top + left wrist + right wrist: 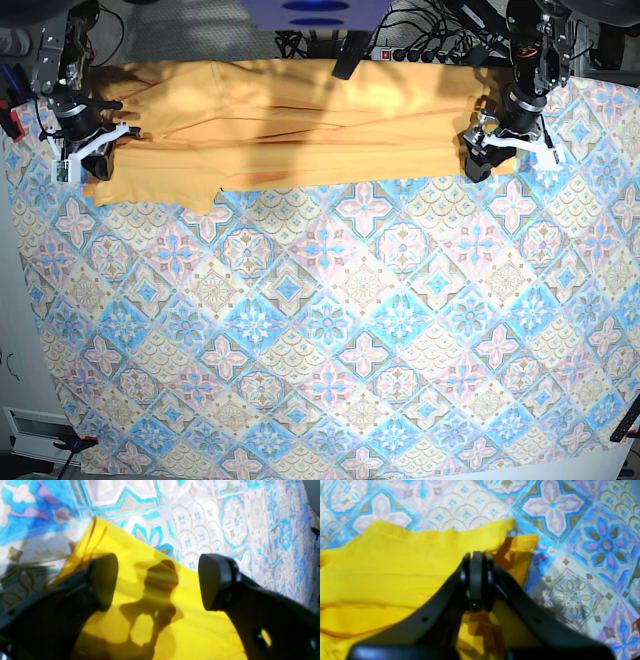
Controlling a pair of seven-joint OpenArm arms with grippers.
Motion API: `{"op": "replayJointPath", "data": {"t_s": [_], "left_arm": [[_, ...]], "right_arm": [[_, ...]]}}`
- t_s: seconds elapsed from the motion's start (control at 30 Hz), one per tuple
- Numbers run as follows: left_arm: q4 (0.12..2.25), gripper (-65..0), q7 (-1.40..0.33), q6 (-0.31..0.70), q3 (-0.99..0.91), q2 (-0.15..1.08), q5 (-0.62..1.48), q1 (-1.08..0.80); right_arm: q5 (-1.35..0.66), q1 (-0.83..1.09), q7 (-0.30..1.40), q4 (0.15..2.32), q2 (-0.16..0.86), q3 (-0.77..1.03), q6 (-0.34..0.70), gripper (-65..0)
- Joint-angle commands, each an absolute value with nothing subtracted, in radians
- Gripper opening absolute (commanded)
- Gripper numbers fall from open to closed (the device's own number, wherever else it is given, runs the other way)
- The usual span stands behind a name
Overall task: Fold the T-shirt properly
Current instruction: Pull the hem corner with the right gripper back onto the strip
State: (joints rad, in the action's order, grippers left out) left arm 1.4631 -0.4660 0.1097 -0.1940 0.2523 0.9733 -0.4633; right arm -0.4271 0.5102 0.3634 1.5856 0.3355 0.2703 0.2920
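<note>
Blue-and-pink tile-patterned cloth covers the whole work surface, and the plain yellow-orange cotton T-shirt lies along its far edge, at twelve o'clock in the base view, folded into a long band running from nine to three.

At the band's three o'clock end the left gripper hangs over the fabric with its black jaws spread wide apart; in the left wrist view the yellow cloth fills the gap between them and nothing is pinched.

At the nine o'clock end the right gripper sits at the shirt's edge. In the right wrist view its pads are pressed together over the fabric, just beside a corner; whether cloth is caught between them cannot be told.
</note>
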Motion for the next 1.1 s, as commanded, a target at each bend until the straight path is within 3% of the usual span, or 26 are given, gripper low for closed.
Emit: {"op": "replayJointPath", "data": {"t_s": [0.0, 0.8, 1.07], "left_arm": [[1.454, -15.2, -0.495, 0.074, -0.194, 0.260, 0.957, -0.469], [1.454, -15.2, -0.498, 0.074, -0.197, 0.288, 0.958, -0.452], [1.454, -15.2, -0.498, 0.074, -0.194, 0.288, 0.958, -0.450]], "right_arm": [[-0.433, 0.526, 0.341, 1.604, 0.354, 0.282, 0.289, -64.8], [-0.424, 0.550, 0.438, 1.509, 0.380, 0.280, 0.289, -64.3], [-0.424, 0.489, 0.437, 1.451, 0.375, 0.280, 0.289, -47.3]]}}
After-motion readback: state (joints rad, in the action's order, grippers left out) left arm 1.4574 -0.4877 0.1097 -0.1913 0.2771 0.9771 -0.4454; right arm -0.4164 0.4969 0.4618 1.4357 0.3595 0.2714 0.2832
